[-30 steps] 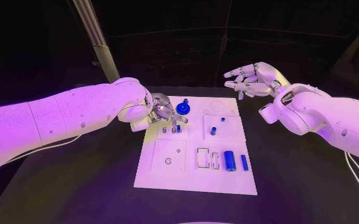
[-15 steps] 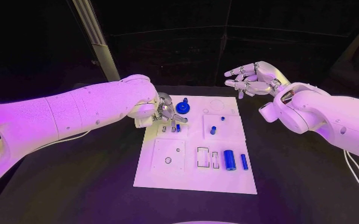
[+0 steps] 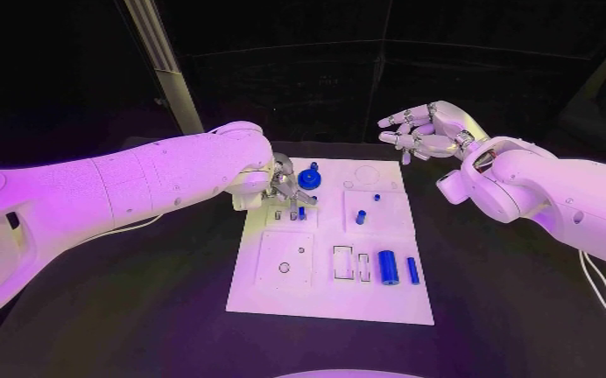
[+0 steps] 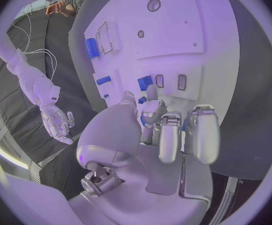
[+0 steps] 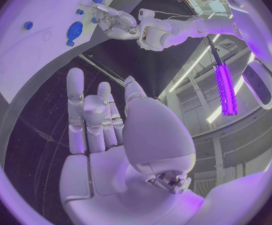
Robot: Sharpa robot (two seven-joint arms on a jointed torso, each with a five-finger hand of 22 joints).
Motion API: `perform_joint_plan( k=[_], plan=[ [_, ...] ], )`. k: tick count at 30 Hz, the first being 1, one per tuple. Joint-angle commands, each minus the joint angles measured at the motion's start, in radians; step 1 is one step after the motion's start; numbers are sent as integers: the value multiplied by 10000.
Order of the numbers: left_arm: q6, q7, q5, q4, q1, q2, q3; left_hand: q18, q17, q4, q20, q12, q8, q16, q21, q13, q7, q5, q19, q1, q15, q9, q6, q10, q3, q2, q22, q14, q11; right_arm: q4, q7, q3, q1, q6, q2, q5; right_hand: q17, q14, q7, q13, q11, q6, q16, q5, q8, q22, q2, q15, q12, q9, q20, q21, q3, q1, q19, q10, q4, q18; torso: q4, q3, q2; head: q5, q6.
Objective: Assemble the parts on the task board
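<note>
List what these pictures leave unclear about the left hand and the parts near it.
- Head view: whether the left hand holds a part; its fingers cover the spot.
- Left wrist view: the same fingers hide the board beneath them.
- Right wrist view: the blue round part is too small to identify.

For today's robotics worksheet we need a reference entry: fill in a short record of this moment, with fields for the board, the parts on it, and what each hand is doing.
board: white task board lying flat on the black table
large blue cylinder: lying on the board's near right part
slim blue rod: lying just right of it, apart
round blue part: at the board's far edge
small blue peg: mid-board
left hand: fingers down over the board's far left part; whether it holds a part cannot be told
right hand: raised off the board, fingers apart, holding nothing
</note>
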Motion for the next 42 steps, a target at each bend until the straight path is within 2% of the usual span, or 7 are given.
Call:
perform_joint_plan(
  k=[1,26,31,34,42],
  plan=[
    [245,-208,-340,-46,12,40,-7,-168,2630,-1,-73,15,43,30,44,-8,-5,4,283,8,-55,17,-56,18,-38,95,369,1057,16,2,-25,6,22,117,-6,32,16,78,-35,-17,14,-48,12,68,25,-14,87,-13,1,17,4,-72,-51,13,77,69,6,146,4,3,-9,-10,-15],
    [502,-354,-384,-248,-22,392,-19,-168,2630,-77,-65,-64,126,30,47,-112,18,13,273,335,-42,277,-271,-83,22,218,386,1057,33,-86,-73,5,21,195,105,20,-65,64,-35,-40,12,-58,-69,91,27,-28,105,-15,-2,15,0,-92,-69,15,97,63,17,145,6,1,-2,-31,-86],
    [560,-371,-384,-286,-35,400,-22,-168,2630,-109,-60,-80,129,30,50,-132,27,15,272,448,-36,331,-323,-104,65,237,394,1057,41,-91,-97,5,20,210,117,20,-60,68,-36,-48,11,-60,-69,102,28,-34,112,-16,-2,15,-2,-99,-72,22,104,62,17,145,-2,6,-8,-10,-96],
    [587,-374,-385,-308,-40,411,-24,-169,2630,-132,-55,-97,131,30,52,-155,34,16,271,530,-31,370,-355,-123,102,246,399,1057,47,-94,-107,5,20,214,121,19,-71,69,-37,-63,9,-65,-87,125,31,-43,121,-18,-3,14,-4,-112,-79,39,116,59,14,144,16,11,-15,-28,-99],
    [671,-374,-385,-309,-44,454,-26,-173,2630,-172,-49,-97,131,30,65,-153,42,19,278,649,-25,422,-391,-127,160,247,427,1057,52,-107,-127,5,20,232,150,19,-81,70,-38,-76,8,-70,-104,145,32,-52,127,-20,-4,13,-6,-124,-85,55,127,56,10,144,8,5,-6,-31,-120]
  ],
)
